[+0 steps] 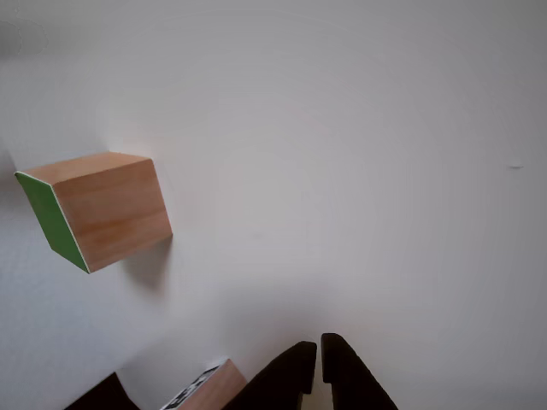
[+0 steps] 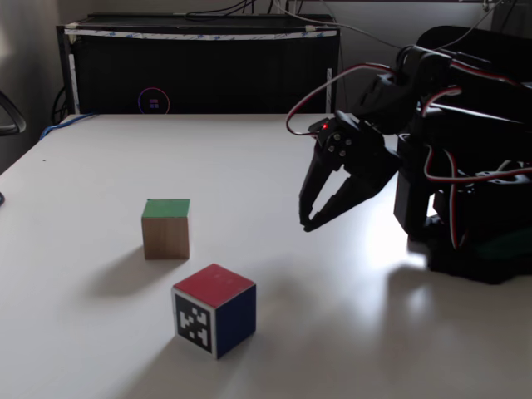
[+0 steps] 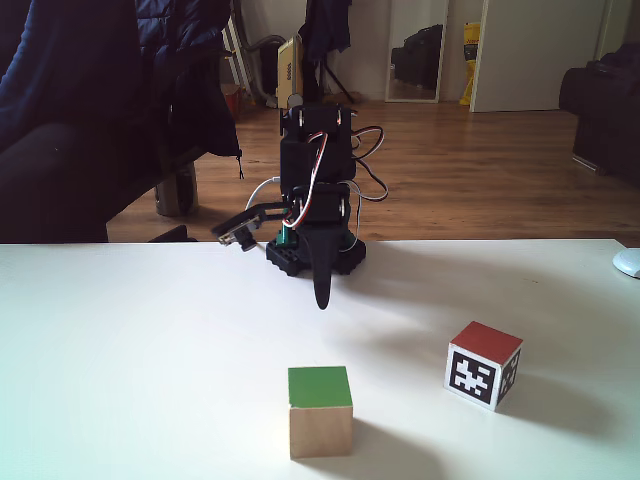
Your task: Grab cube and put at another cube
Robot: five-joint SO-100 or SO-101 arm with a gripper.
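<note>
Clearly the grasp has not begun: the task sits at its opening approach. In a fixed view, the cube (image 2: pixel 165 229) stands at centre left of the frame on the white tabletop (image 2: pixel 100 158), green face up, with nothing touching it. Just below and to its right in that frame sits another cube (image 2: pixel 214 309), red on top, a black-and-white marker face toward the camera and a blue face beside it; the two are near but apart. Farther right, at mid-height, the tool (image 2: pixel 308 224) hangs above the tabletop, tips pointing down and to the left, its two black fingers pressed nearly together and holding nothing. In the other view the fingers (image 1: pixel 286 376) rise from the bottom edge with only a thin slit between them, while the green-faced cube (image 1: pixel 94 209) lies at the left edge, well off their line.

As a judgement, the next move calls for spreading the fingers, swinging the tool toward the red-topped cube, and lowering it so the fingers straddle two sides before closing.
</note>
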